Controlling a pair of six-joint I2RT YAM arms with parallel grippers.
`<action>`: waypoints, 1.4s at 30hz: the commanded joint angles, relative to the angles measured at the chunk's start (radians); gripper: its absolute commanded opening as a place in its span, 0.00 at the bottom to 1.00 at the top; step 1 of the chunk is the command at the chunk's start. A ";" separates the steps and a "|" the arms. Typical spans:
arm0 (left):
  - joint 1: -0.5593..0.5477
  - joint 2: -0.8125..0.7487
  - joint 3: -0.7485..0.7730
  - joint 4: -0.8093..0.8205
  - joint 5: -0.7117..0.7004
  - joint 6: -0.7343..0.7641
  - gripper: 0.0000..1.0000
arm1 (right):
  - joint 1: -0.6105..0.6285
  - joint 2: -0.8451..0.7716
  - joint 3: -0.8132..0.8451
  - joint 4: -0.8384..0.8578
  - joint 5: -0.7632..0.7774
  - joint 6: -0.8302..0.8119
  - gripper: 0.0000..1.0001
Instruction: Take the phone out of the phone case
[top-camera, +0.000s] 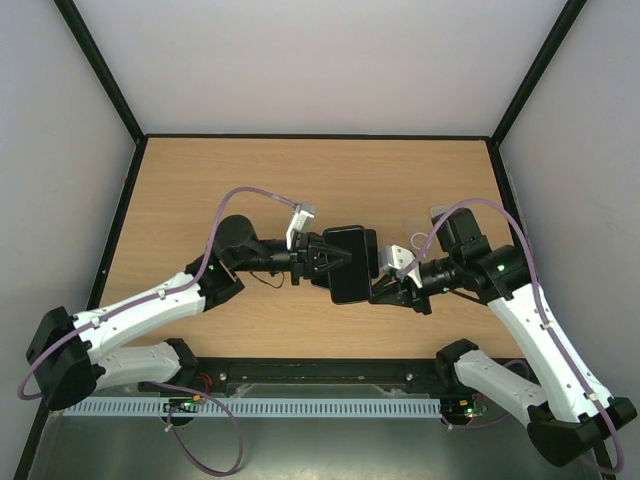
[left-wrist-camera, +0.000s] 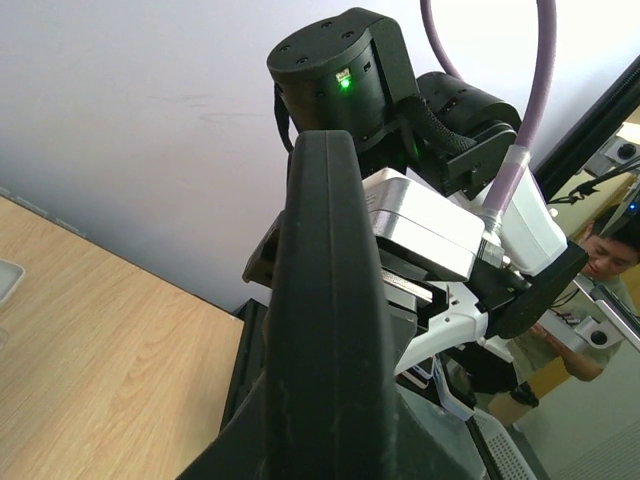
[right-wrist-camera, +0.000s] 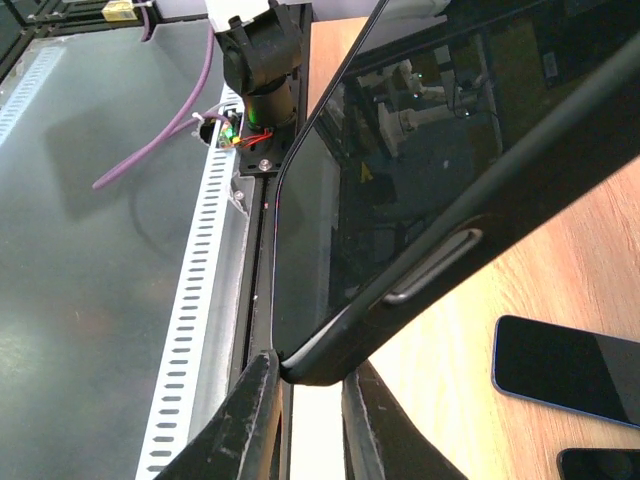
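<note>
Two robot arms meet over the middle of a light wooden surface (top-camera: 200, 200), with a matte black phone case (top-camera: 350, 265) raised between them. A glossy black-screened phone (right-wrist-camera: 350, 200) is seated inside the case. The left tool (top-camera: 335, 262) is clamped tight on the phone case from the left side, and its wrist camera sees the rounded rim edge-on. The right tool (top-camera: 383, 292) is at the case's near right corner. Its fingers (right-wrist-camera: 255, 420) stand a narrow gap apart on either side of that corner, and it cannot be told whether they are pinching it. A long side button (right-wrist-camera: 430, 268) shows on the rim. Below, a second dark phone (right-wrist-camera: 565, 365) lies flat on the surface.
</note>
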 joint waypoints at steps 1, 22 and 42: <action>-0.034 -0.027 0.070 0.131 0.074 -0.087 0.03 | 0.000 -0.003 -0.036 0.101 0.118 0.000 0.14; -0.064 -0.045 0.040 0.110 0.079 -0.090 0.03 | 0.000 0.001 -0.092 0.210 0.135 0.070 0.15; -0.048 -0.199 0.059 -0.315 -0.152 0.165 0.03 | 0.000 -0.118 -0.109 0.271 0.052 0.296 0.36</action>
